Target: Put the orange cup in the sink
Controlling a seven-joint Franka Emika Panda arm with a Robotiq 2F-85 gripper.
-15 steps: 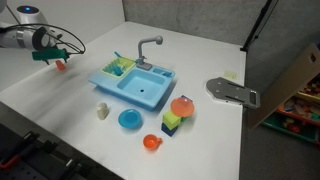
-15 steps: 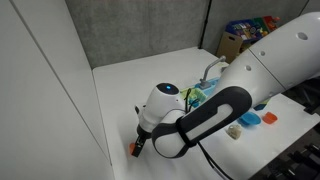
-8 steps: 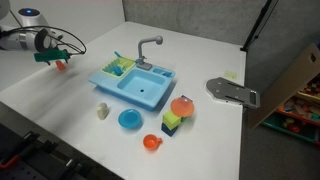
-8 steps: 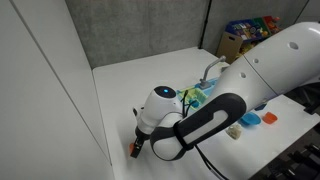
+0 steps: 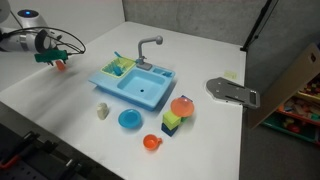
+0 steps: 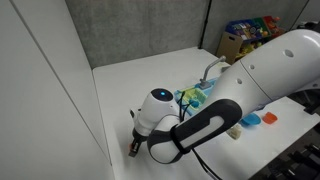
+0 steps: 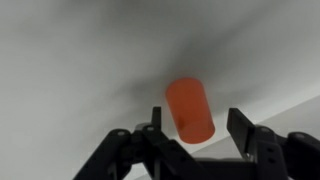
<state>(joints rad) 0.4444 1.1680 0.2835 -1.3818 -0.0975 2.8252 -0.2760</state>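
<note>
The white table [image 5: 50,112] carries everything. The white arm [image 6: 205,118] fills much of an exterior view and ends well away from the sink [image 5: 133,85], past its rack end. A grey faucet [image 5: 150,45] stands at the light blue sink's back edge, and a blue plate [image 5: 130,119] lies just in front of it. The gripper [image 5: 58,58] is released, its fingers [image 7: 243,128] spread wider than the orange cup [image 7: 190,108] between them, well apart from the sink
</note>
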